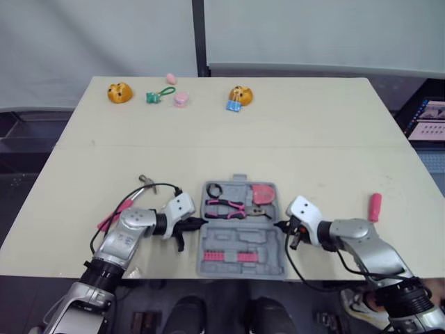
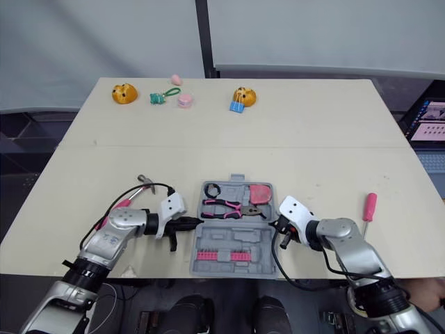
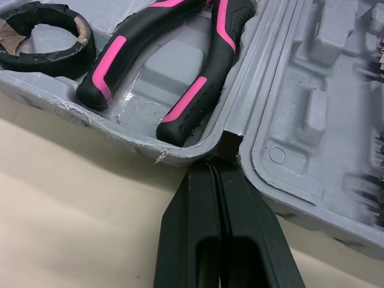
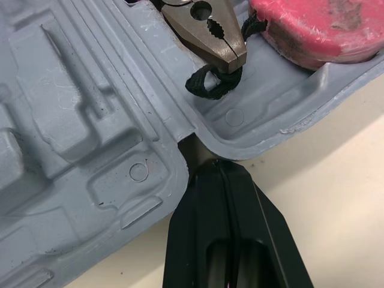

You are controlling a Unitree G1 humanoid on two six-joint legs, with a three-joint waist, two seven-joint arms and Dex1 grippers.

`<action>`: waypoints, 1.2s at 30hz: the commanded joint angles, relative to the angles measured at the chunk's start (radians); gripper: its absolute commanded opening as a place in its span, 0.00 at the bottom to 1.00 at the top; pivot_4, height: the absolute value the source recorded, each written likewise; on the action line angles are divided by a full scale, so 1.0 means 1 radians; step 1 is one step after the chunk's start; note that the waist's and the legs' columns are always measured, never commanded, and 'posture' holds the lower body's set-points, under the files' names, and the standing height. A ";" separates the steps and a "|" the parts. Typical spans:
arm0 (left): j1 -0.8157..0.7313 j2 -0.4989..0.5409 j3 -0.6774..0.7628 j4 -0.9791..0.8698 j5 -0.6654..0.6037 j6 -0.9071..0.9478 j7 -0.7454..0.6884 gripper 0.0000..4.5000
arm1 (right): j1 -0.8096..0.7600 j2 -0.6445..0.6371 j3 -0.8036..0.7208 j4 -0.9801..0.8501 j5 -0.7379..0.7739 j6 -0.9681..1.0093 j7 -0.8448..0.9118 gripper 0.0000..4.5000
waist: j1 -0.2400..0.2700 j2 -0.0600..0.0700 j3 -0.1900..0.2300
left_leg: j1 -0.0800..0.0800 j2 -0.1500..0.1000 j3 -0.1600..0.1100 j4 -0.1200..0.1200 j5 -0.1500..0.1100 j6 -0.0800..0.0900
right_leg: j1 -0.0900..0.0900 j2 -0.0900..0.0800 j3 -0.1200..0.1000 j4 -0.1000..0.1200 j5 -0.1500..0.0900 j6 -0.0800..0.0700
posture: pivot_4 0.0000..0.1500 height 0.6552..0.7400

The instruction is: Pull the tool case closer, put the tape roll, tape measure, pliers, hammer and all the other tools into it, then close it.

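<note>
At nine o'clock of the grey moulded-plastic tool case (image 1: 243, 238), the left gripper (image 3: 211, 163) is clenched, apparently touching its hinge notch; the right gripper (image 4: 209, 161) is likewise clenched at three o'clock.

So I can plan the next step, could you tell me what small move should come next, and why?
Probably keep both shut grippers at the sides of the tool case and push it a little back from the table's near edge. The tape roll, pliers and tape measure already lie in the case; the hammer and screwdriver lie outside on the table.
</note>
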 commanded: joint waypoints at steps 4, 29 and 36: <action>-0.019 -0.010 0.015 0.017 0.005 -0.012 0.020 0.01 | -0.030 0.027 0.009 0.015 -0.017 -0.011 -0.024 0.00 | 0.000 0.000 0.000 | 0.000 0.000 0.000 0.000 0.000 0.000 | 0.000 0.000 0.000 0.000 0.000 0.000 | 1.00 0.15; -0.065 -0.020 0.032 0.084 0.028 -0.046 0.049 0.01 | -0.080 0.066 0.009 0.086 -0.072 -0.048 -0.042 0.00 | -0.001 0.000 0.000 | 0.000 0.000 0.000 0.000 0.000 0.000 | 0.000 0.000 0.000 0.001 0.000 0.000 | 1.00 0.15; -0.080 -0.027 0.033 0.108 0.034 -0.061 0.063 0.01 | -0.097 0.077 0.009 0.103 -0.085 -0.052 -0.049 0.00 | -0.001 0.000 0.000 | 0.000 0.000 0.000 0.000 0.000 0.000 | 0.000 0.000 0.000 0.001 0.000 0.000 | 1.00 0.15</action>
